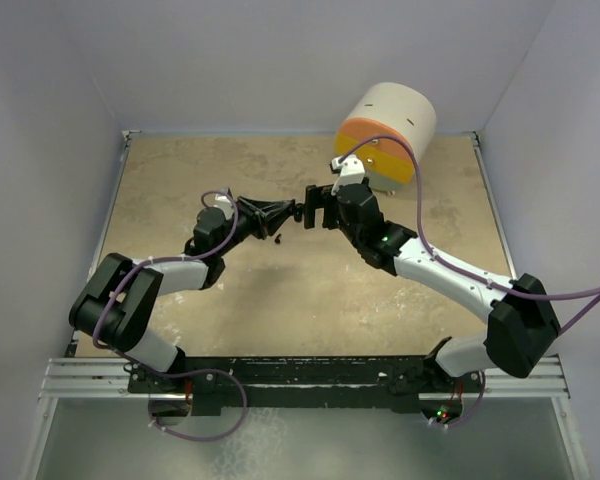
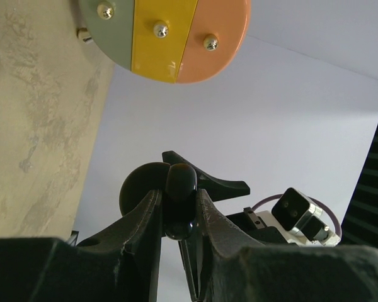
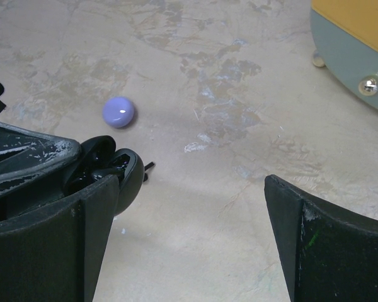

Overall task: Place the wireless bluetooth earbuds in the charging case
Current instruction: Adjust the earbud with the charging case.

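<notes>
My left gripper (image 2: 179,201) is pinching the black charging case (image 3: 104,165) edge-on, with the lid swung open toward my right gripper (image 3: 189,189). The right gripper's jaws are spread wide and empty, and the case sits just off its left finger. To seat a bud well, I'd hold the left clamp firm and level. Then I'd drop the right tips onto the tiny black bit (image 3: 148,167) just past the case, probably an earbud, and line its stem up with a well. Only a thin glossy sliver of it shows. I can't tell whether the wells are already filled. A lavender puck (image 3: 118,112) lies farther ahead on the table (image 3: 239,94).
</notes>
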